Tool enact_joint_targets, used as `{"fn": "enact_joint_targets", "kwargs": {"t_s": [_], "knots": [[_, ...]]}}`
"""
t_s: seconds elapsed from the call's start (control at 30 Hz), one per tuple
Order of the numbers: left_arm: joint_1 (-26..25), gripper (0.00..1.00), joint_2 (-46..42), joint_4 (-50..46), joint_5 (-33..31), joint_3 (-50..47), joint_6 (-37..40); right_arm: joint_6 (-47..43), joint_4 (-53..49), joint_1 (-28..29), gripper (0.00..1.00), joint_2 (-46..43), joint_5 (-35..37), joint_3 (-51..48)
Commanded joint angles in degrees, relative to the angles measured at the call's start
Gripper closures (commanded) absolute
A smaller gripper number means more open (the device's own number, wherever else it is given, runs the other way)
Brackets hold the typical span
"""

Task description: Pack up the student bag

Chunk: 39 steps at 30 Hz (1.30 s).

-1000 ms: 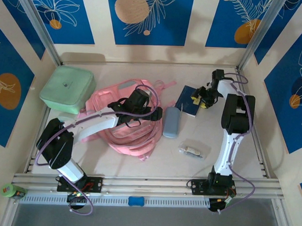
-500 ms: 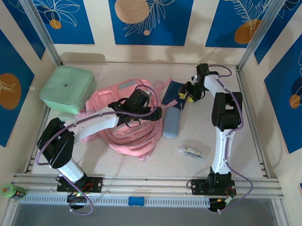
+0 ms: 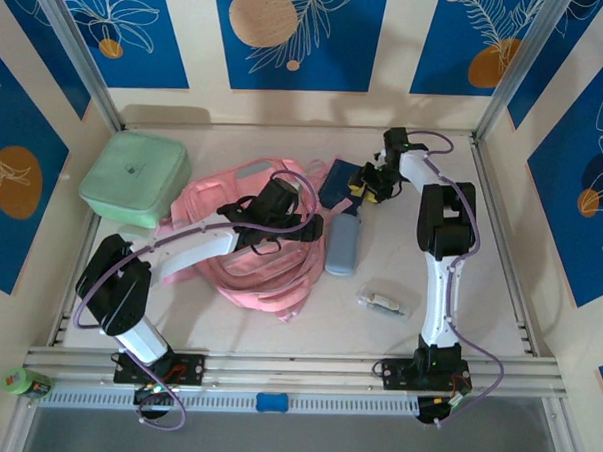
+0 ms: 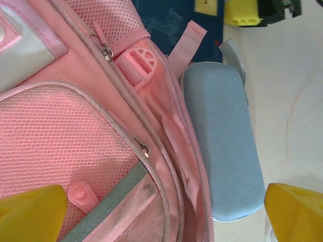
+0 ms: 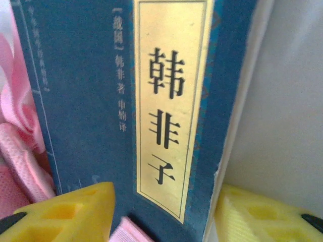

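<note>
1. Yellow fingertips (image 4: 30, 212) of the left end effector (image 3: 272, 207) are spread fully wide, gripping nothing, poised over the student bag (image 3: 254, 274).
2. Right end effector (image 3: 366, 185) is closing on a dark blue book (image 3: 336, 185) with a gold title strip, at the bag's far right corner.
3. Student bag lies flat on the table (image 3: 479, 294), left of centre; grey-blue pencil case (image 3: 342, 244) touches its right side.
</note>
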Motion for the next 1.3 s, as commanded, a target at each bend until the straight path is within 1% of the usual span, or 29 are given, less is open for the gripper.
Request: {"fn": "enact_joint_targets", "kwargs": {"t_s": [0.0,0.2,0.5,0.63,0.77,0.93,1.17,1.27], "knots": [[0.59,0.01,0.35,-0.78,0.14,-0.23,0.59,0.99,2.80,1.59,0.49,1.55,-4.29,1.97],[0.90,0.01,0.08,-0.83,-0.06,-0.62,0.58,2.55,6.62,2.33,0.57,0.88,-7.67,1.89],[1.08,0.01,0.32,-0.44,0.05,-0.94,0.43,1.77,7.70,2.67,0.67,-2.35,-8.73,-0.22],[1.18,0.01,0.78,-0.05,0.74,-0.78,0.25,1.06,7.39,2.58,0.74,-2.84,-8.70,-0.92],[1.17,0.01,0.63,-0.16,0.48,-0.91,0.27,1.45,8.73,2.31,0.83,-3.54,-9.14,-2.13],[1.22,0.00,0.08,-0.42,0.30,-1.21,0.27,1.34,8.01,1.55,0.93,-4.49,-9.17,-1.84],[1.59,0.01,-0.91,-0.94,0.02,-0.85,0.06,0.73,6.89,-0.62,0.98,-9.80,-9.41,-2.16],[1.71,0.01,-3.52,-0.28,-1.29,-1.57,-0.75,0.04,5.59,-1.33,0.98,-13.38,-9.07,-2.54]]}}
